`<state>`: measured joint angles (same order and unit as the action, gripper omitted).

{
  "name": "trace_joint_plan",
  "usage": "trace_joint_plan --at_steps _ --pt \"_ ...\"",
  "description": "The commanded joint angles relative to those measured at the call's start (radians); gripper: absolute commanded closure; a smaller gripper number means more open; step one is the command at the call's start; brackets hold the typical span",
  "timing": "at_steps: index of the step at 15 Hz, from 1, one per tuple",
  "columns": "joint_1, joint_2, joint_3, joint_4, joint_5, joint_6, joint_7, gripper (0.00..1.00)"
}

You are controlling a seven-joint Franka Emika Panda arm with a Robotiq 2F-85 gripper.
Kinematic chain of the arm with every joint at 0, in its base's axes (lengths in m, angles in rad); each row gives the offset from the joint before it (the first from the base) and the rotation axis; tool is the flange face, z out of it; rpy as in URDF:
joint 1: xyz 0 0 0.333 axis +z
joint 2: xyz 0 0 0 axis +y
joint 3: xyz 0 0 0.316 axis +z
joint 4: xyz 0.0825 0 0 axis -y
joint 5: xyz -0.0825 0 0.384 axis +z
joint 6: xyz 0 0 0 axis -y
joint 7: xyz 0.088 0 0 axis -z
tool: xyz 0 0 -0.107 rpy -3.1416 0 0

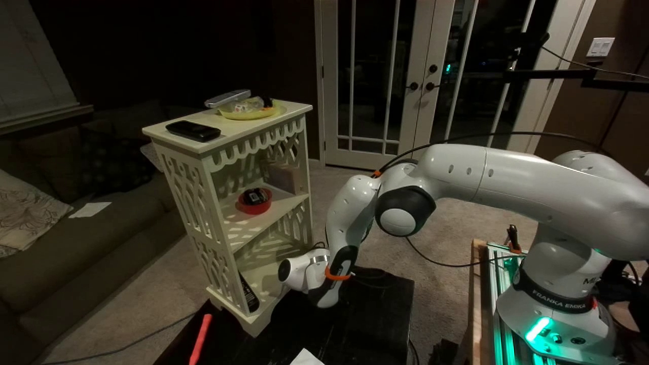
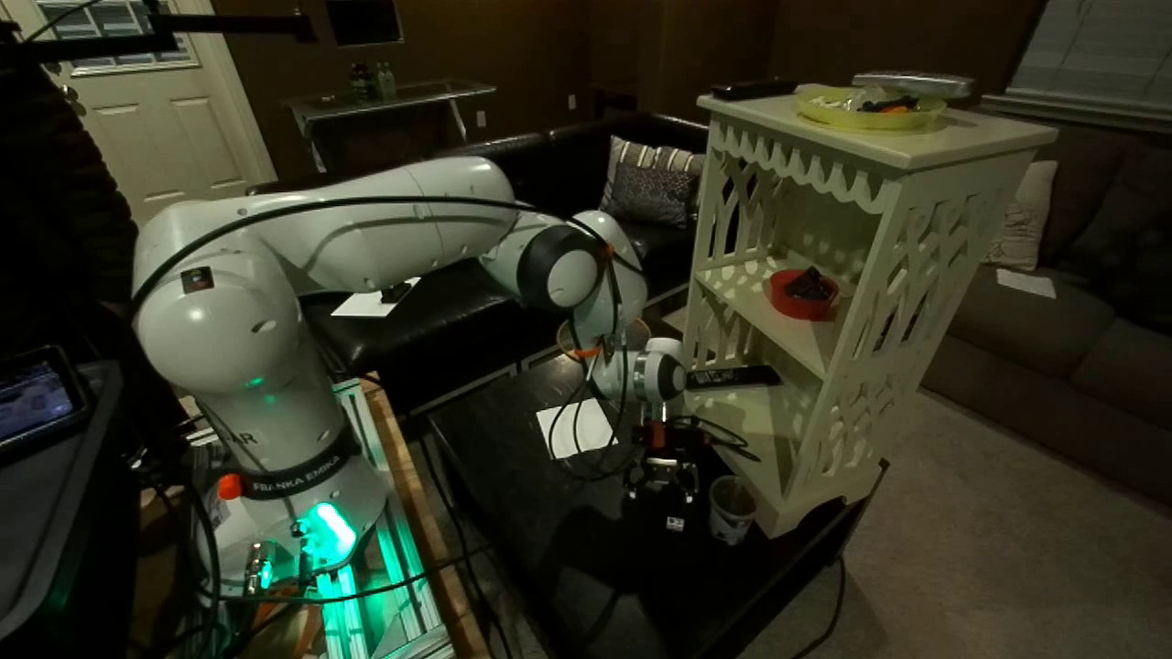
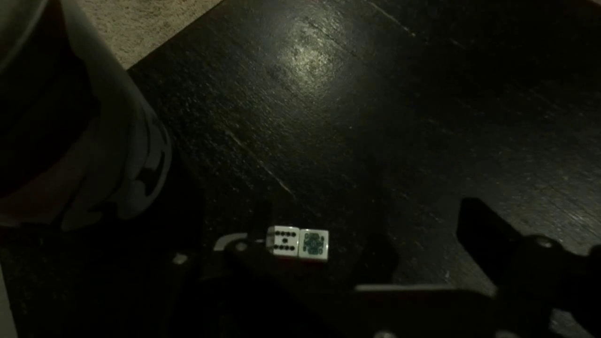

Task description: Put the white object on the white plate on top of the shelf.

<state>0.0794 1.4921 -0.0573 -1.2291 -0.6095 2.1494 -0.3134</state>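
The white object (image 3: 298, 244) looks like a pair of small white cubes side by side, with black dots and a green pattern. It lies on the black table (image 3: 338, 122), also seen as a small white spot (image 2: 675, 523) in an exterior view. My gripper (image 2: 661, 492) points down just above it, open. In the wrist view the cubes sit between the fingers, much nearer the left one; contact cannot be told. The white plate (image 1: 243, 117), pale yellow in this light and holding small items, is on top of the cream shelf (image 2: 971, 139). The arm hides my gripper in an exterior view.
A paper cup (image 2: 733, 511) stands right beside the gripper, by the shelf's foot. A black slab (image 1: 192, 131) and silver case (image 1: 228, 98) share the shelf top. A red bowl (image 1: 255, 204) sits on the middle tier, a remote (image 2: 732, 376) lower down. White paper (image 2: 577, 428) lies on the table.
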Motion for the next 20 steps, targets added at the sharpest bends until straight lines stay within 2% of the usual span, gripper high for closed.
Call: trace_joint_plan --at_steps 1,4,7,11,13,14,18,20 --pt "-0.052 0.0 0.02 -0.005 0.034 0.043 -0.115 0.0" --pt "-0.082 0.0 0.028 -0.01 0.056 0.042 -0.173 0.0" --pt "-0.076 0.0 0.022 -0.024 0.082 0.051 -0.143 0.0" --pt "-0.088 -0.042 0.035 -0.125 0.057 0.18 -0.036 0.0" --pt "-0.076 -0.056 0.019 -0.152 0.054 0.194 0.017 0.0" --pt "-0.077 -0.013 0.025 -0.081 0.05 0.158 -0.028 0.0" --pt "-0.075 -0.032 0.019 -0.114 0.045 0.177 0.001 0.0" --pt "-0.072 -0.05 0.011 -0.146 0.027 0.226 0.014 0.0"
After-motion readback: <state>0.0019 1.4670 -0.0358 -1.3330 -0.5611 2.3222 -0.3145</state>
